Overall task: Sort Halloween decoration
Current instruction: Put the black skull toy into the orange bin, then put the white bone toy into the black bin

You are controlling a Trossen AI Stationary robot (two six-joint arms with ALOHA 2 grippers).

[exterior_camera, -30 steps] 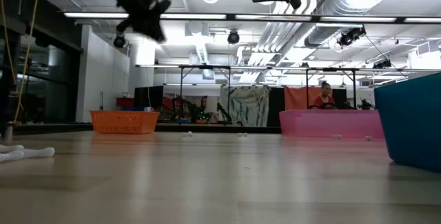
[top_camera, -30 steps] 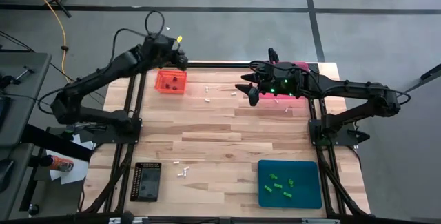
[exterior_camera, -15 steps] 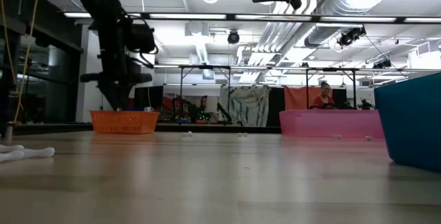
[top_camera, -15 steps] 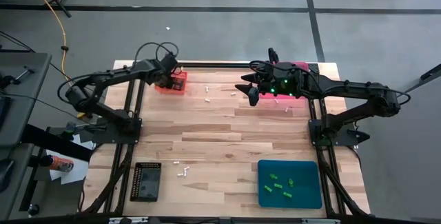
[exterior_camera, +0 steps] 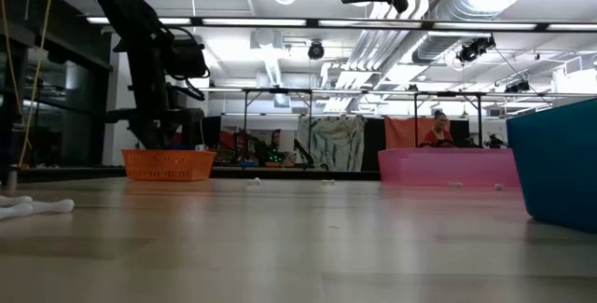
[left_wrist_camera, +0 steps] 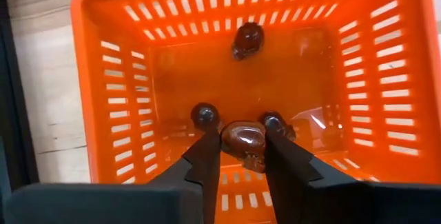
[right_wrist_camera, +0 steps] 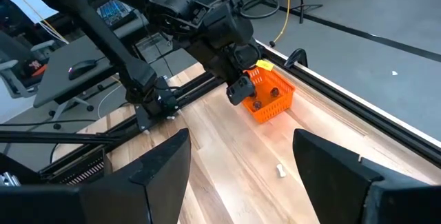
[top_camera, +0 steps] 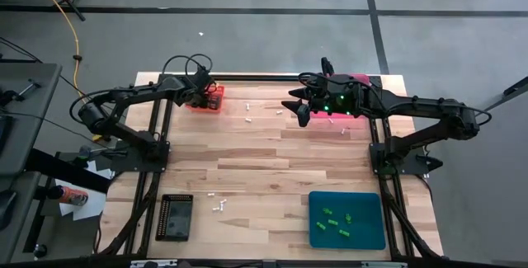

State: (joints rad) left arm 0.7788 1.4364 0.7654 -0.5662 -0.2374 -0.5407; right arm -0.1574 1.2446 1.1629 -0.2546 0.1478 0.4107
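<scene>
Left wrist view shows you the left gripper (left_wrist_camera: pixel 242 140) pinching a roundish dark brown trinket (left_wrist_camera: pixel 243 142) inside the orange tray (left_wrist_camera: pixel 400 86), no writing legible.

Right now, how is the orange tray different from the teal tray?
The orange tray has slotted walls; the teal tray shows none. The orange tray holds dark brown trinkets; the teal tray holds green trinkets. The left tool hangs over the orange tray; nothing hangs over the teal tray. Both are rectangular.
</scene>
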